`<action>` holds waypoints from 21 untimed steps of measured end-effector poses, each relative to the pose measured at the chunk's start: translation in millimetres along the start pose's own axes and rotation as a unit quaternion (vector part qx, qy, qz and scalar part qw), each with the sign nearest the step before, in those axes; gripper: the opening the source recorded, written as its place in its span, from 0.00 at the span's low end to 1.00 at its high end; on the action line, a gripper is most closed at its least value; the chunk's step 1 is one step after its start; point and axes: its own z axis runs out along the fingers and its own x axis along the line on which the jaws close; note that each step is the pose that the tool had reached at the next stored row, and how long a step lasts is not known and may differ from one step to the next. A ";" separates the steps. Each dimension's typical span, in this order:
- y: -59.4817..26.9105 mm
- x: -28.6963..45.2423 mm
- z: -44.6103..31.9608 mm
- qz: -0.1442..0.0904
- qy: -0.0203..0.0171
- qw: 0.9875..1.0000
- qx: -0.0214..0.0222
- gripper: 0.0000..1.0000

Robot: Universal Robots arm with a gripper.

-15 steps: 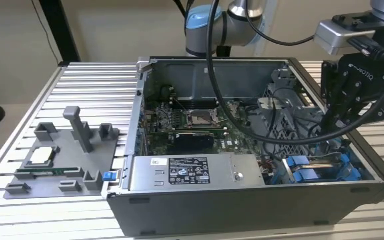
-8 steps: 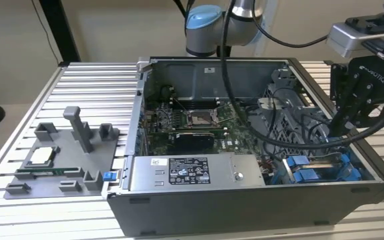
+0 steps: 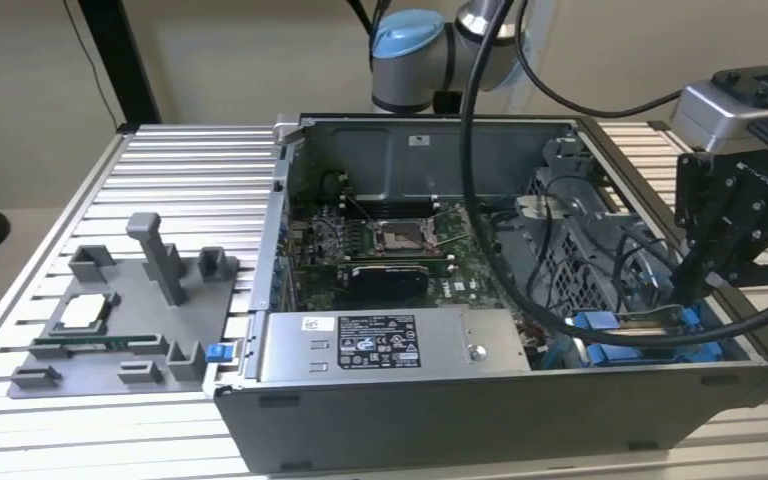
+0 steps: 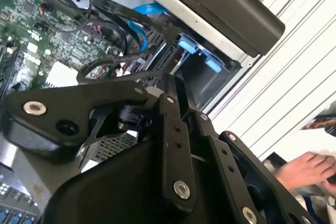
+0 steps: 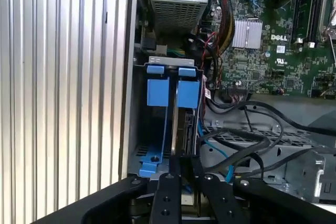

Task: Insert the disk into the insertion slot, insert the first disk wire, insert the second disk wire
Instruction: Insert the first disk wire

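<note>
**The gripper (image 5: 183, 162) at the drive cage, fingers narrow and closed on the near end of the disk (image 5: 185, 129).**

In the first wrist view the disk stands edge-on in the slot (image 5: 187, 90), just beside a second blue carrier (image 5: 157, 93). The exterior view places the cage (image 3: 631, 335) in the corner of the case (image 3: 491, 420) at the exterior view's right, near the power supply (image 3: 384, 345). The second wrist view adds a person's hand (image 4: 307, 170) over the slatted table (image 4: 294, 93), outside the case.
</note>
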 end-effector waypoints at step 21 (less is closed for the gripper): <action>-3.0 -2.0 30.1 0.009 -0.016 1.000 0.001 0.00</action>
